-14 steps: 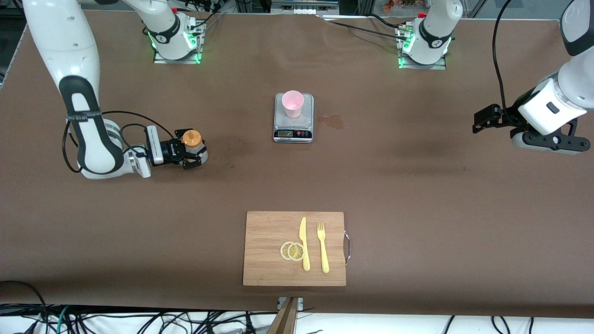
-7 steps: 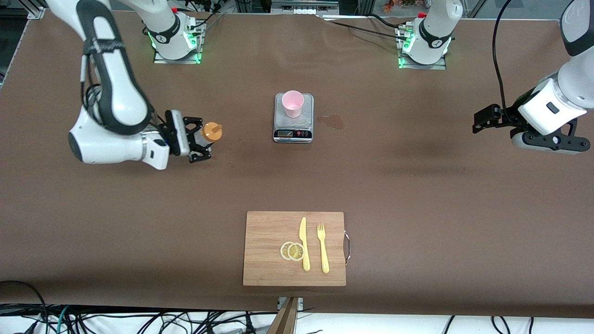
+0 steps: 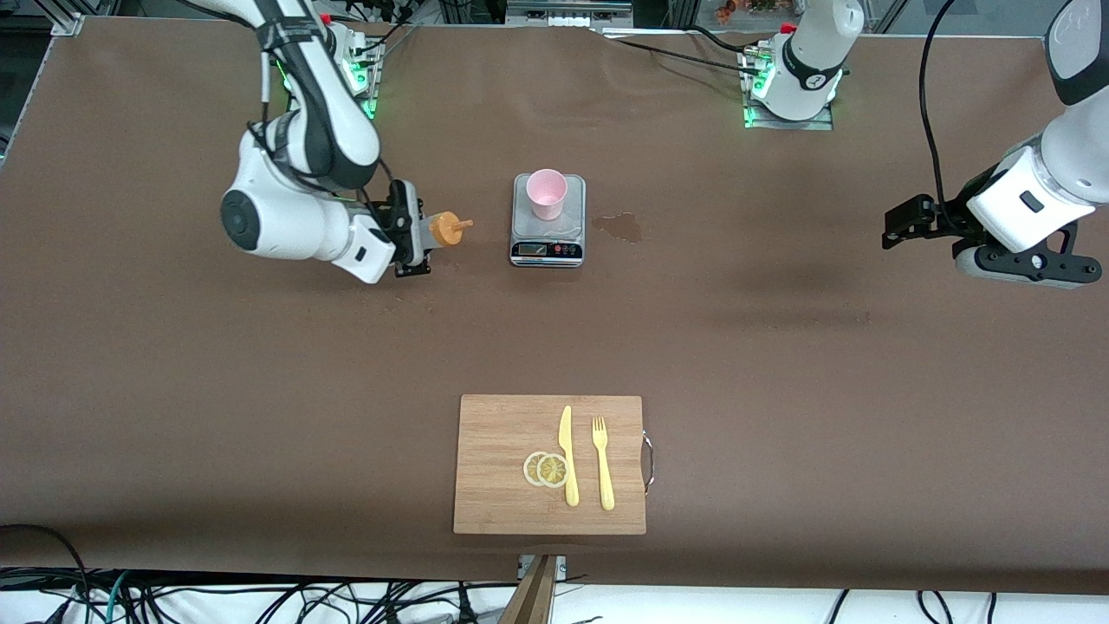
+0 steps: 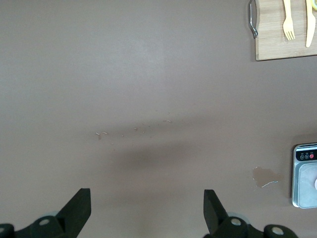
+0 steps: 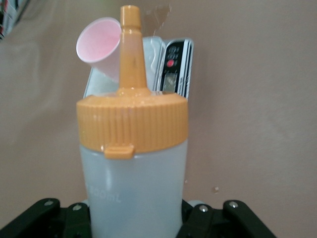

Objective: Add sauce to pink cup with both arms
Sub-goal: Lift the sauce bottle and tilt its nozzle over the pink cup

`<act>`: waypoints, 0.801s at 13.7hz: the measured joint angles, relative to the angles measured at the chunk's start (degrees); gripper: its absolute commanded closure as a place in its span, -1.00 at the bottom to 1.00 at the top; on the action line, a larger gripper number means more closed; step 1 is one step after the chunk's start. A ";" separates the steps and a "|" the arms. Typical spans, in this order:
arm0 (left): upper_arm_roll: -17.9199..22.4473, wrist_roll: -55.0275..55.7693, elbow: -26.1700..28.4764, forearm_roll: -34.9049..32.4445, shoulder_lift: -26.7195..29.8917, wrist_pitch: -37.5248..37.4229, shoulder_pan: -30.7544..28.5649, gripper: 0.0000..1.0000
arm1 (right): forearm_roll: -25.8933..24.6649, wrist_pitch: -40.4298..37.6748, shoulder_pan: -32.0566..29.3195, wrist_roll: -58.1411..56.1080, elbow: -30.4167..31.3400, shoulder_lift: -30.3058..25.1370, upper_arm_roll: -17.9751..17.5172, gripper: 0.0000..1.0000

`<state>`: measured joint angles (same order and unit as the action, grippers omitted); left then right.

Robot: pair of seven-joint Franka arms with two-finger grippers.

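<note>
The sauce, a whitish squeeze bottle with an orange nozzle cap, hangs above the table tipped on its side, its nozzle aimed at the pink cup. My right gripper is shut on the bottle's body. In the right wrist view the sauce fills the middle, with the pink cup just past its nozzle tip. The cup stands upright on a small kitchen scale. My left gripper waits open over bare table at the left arm's end; nothing lies between its fingers.
A wooden cutting board lies nearer the front camera, carrying a yellow knife, a yellow fork and lemon slices. A small wet stain marks the table beside the scale.
My right arm lifted the sauce off the table and carried it toward the scale, tipping it from upright until its nozzle points at the cup. The left arm stayed still.
</note>
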<state>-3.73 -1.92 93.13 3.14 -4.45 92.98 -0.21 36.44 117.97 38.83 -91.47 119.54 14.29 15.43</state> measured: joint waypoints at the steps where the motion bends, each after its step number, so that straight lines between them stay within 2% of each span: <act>1: 0.00 0.00 0.00 0.00 0.00 0.00 0.00 -1.00 | -1.86 0.81 1.35 2.41 0.78 -0.35 0.04 0.92; 4: 0.00 0.00 0.01 0.00 0.00 0.00 0.00 -1.00 | -8.73 1.85 5.27 12.48 1.14 -0.93 0.09 0.92; 11: 0.13 0.00 0.06 0.00 0.00 -0.28 -0.04 -1.00 | -20.94 2.79 15.94 35.48 1.18 -1.15 0.05 0.92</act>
<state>-3.60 -1.92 93.18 3.14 -4.45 92.70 -0.25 15.50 120.76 54.77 -55.98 120.71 13.14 15.48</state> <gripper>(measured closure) 0.000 0.753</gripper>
